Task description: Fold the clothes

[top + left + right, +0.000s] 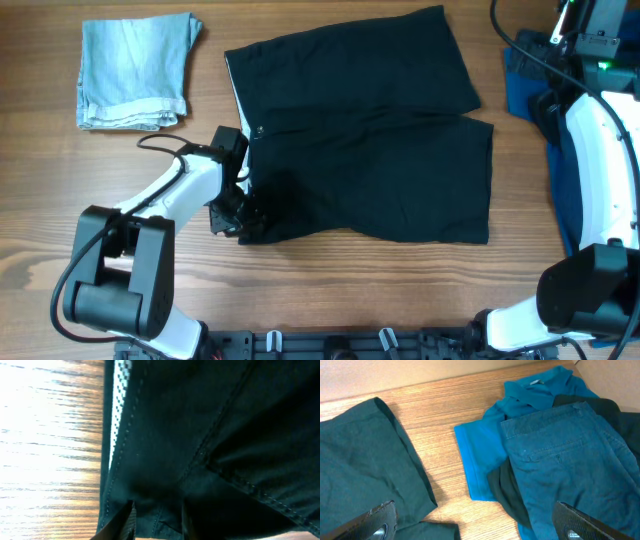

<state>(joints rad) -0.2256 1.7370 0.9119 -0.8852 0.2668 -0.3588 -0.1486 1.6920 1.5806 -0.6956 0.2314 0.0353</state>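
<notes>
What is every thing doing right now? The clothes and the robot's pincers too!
black shorts: spread flat, not folded yet.
left pincer: fingers either side of the shorts' waistband corner; pinched or not, unclear.
right pincer: wide open, holding nothing.
pale-blue denim piece: folded, lying apart.
heap of blue clothes: crumpled pile, not folded.

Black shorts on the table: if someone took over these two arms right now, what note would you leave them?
Left end effector: fingers astride the waistband corner of the shorts; firm grip not confirmed.
Right end effector: open, empty, near the heap of blue clothes.
Shorts: spread flat on the table, waist toward the left arm.
Done: nothing folded on them yet.
To do: fold them.
</notes>
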